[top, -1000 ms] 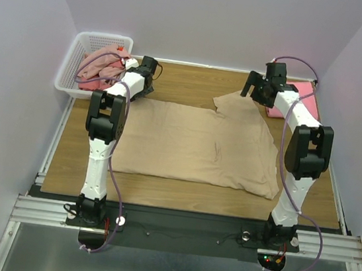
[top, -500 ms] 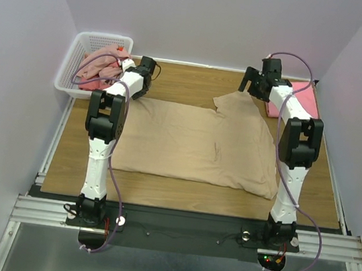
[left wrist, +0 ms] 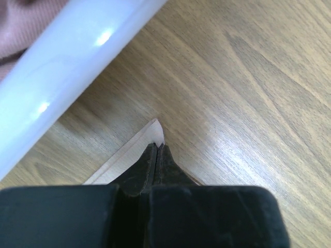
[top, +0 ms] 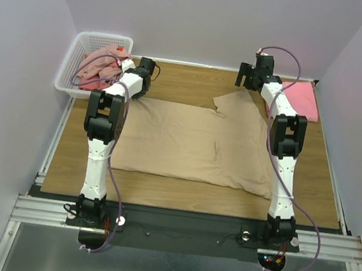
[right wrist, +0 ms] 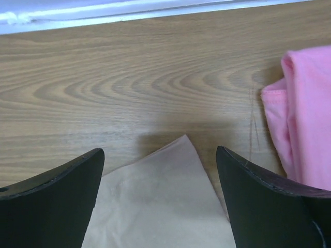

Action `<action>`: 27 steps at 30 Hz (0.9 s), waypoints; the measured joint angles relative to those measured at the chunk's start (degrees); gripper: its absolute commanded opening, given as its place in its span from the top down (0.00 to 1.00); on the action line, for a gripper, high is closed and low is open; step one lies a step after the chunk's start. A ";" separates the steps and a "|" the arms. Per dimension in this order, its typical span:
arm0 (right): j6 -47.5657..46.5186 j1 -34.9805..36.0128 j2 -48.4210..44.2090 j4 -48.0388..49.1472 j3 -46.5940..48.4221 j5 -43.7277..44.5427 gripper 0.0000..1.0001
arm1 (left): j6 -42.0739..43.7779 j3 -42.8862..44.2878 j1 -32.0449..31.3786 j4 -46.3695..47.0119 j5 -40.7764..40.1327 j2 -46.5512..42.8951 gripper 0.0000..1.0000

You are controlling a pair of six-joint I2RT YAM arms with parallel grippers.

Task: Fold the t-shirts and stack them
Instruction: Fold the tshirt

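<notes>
Soft, even light from above fills the overhead view, and shadows there are faint. Up and left of the left pincer (left wrist: pixel 156 146), the blurred white plastic basket rim (left wrist: pixel 67 67) bears two small glare spots. Just ahead of the right pincer (right wrist: pixel 159 151), a soft shadow dims the brown wood-grain worktop (right wrist: pixel 155 67) beyond the corner of the large beige cloth t-shirt (right wrist: pixel 155 201). Its black fingers (right wrist: pixel 46 206) show no detail.

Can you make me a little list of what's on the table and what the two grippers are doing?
big shirt: beige t-shirt, spread flat on the wooden table
left gripper: shut on the beige t-shirt's far left corner, beside the basket
right gripper: open, one finger either side of the far right corner, not gripping
pink t-shirt: lying at the table's far right
basket: white, far left, holding dusty-pink and red shirts
</notes>
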 measured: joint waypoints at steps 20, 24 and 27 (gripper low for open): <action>-10.21 5.90 5.92 1.70 2.21 9.49 0.78 | 0.90 -2.60 0.00 2.40 0.61 -1.40 1.00; -10.21 5.84 5.95 1.77 2.21 9.84 1.00 | 0.94 -2.93 0.00 2.56 0.85 -1.66 1.00; -10.10 5.73 5.92 1.92 2.21 10.08 1.00 | 0.96 -4.07 -0.04 3.06 1.22 -2.38 1.00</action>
